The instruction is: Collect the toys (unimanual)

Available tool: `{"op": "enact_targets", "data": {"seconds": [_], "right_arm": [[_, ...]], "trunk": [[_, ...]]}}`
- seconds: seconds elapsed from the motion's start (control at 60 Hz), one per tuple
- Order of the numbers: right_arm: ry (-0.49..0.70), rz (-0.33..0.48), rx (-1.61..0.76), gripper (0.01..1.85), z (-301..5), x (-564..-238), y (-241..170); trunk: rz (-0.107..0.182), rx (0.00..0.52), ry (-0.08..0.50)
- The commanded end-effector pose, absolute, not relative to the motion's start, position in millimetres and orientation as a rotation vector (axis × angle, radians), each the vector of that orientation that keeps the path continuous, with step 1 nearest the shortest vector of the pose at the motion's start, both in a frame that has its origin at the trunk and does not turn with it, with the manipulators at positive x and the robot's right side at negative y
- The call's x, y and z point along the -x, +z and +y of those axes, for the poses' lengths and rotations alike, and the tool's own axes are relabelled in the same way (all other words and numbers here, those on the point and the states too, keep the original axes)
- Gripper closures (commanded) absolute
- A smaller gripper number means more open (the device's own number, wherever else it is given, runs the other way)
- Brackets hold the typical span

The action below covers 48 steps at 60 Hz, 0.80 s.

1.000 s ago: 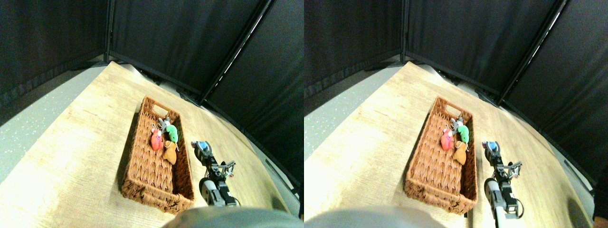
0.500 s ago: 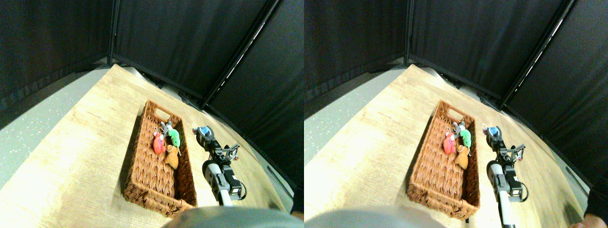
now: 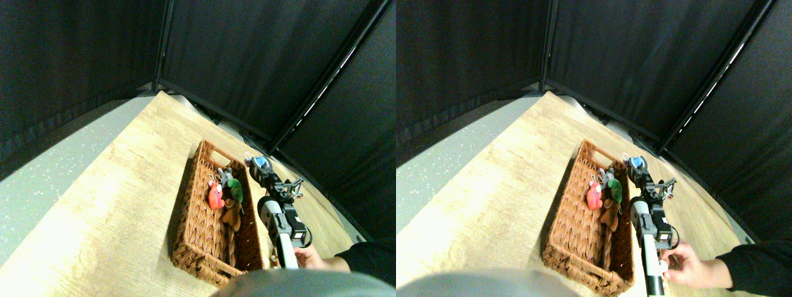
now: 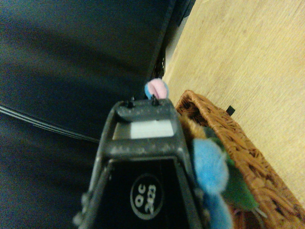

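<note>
The dark frame of the hand (image 4: 143,143) fills the lower middle. A blue plush toy (image 4: 209,171) is pressed against its side, with a pink part showing past the tip. Beside it are a green toy (image 4: 240,193), the wicker basket (image 4: 228,136), the wooden desk (image 4: 248,57) and a dark curtain (image 4: 71,62).

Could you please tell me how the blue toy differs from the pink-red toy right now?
The blue toy is held in the right gripper above the basket's far right rim; the pink-red toy lies inside the basket. The blue toy is alone; the pink-red one lies beside other toys. Both are small plush figures.
</note>
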State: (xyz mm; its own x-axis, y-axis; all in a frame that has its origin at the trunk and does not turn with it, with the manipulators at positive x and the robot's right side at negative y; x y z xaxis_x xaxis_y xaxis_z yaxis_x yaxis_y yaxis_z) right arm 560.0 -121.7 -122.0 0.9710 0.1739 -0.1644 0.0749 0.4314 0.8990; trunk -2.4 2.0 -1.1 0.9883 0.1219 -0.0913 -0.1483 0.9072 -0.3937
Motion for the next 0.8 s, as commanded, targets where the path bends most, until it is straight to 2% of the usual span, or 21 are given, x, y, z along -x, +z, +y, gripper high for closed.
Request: {"op": "enact_targets", "data": {"seconds": [0.017,0.1,0.333,0.4,0.417,0.45,0.5,0.65,0.8], "right_arm": [[0.089,0.240,-1.125,1.80,-115.5,-564.9,-118.0],[0.107,0.279,-1.144,1.80,-105.5,-566.1,-121.7],[0.093,0.277,-1.156,1.80,-95.4,-564.5,-132.3],[0.087,0.287,-1.137,1.41,-95.5,-562.4,-133.3],[0.087,0.287,-1.137,1.41,-95.5,-562.4,-133.3],[0.076,0.301,-1.125,1.12,-96.6,-561.6,-133.1],[0.067,0.303,-1.099,0.90,-97.0,-560.0,-132.5],[0.075,0.290,-1.078,0.77,-100.6,-558.5,-132.2],[0.069,0.250,-1.083,0.90,-113.1,-560.1,-132.6]], "trunk": [[0.070,0.514,0.175],[0.073,0.521,0.181],[0.074,0.532,0.188],[0.075,0.530,0.185],[0.075,0.530,0.185],[0.075,0.530,0.185],[0.076,0.526,0.182],[0.077,0.517,0.175],[0.080,0.504,0.164]]}}
